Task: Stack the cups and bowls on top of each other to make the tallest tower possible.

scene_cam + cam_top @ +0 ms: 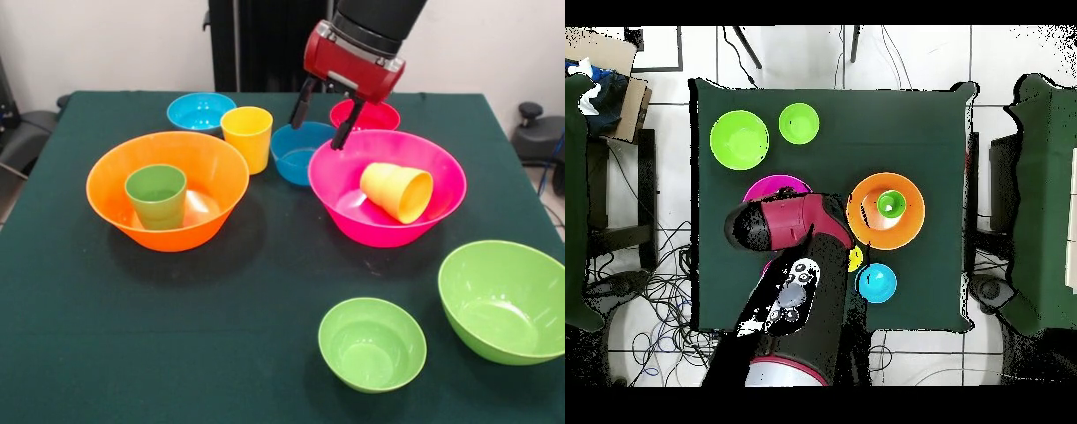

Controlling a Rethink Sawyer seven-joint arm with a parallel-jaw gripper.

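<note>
Gripper (323,124): two black fingers spread apart, holding nothing, hanging below the red wrist at the 10 o'clock rim of the large hot pink bowl (353,216), with the darker blue bowl (298,155) just behind the left finger as the front view shows it.

Large hot pink bowl: upright, right of table centre in the front view. Inside it the orange-yellow cup (397,191) lies tipped on its side, mouth turned toward 4 o'clock, resting against the bowl's inner wall.

Large orange bowl (115,172): upright, at 9 o'clock from the pink bowl, the two apart. The green cup (156,196) stands upright in its middle, mouth up. The overhead view shows the same cup (889,206) inside the orange bowl (865,212).

Yellow cup (247,138): upright on the green table cloth (265,291), just beside the orange bowl's far rim and just beside the darker blue bowl.

Light blue bowl (199,111): upright at the far side, 11 o'clock from the yellow cup.

Red-pink bowl (378,116): upright behind the hot pink bowl, partly hidden by the gripper.

Small lime green bowl (372,343): upright, at the near side, at 6 o'clock from the hot pink bowl. Large lime green bowl (508,300): upright, at 3 o'clock from the small one, near it but apart, cut by the picture's edge.

No bowl rests on another.
</note>
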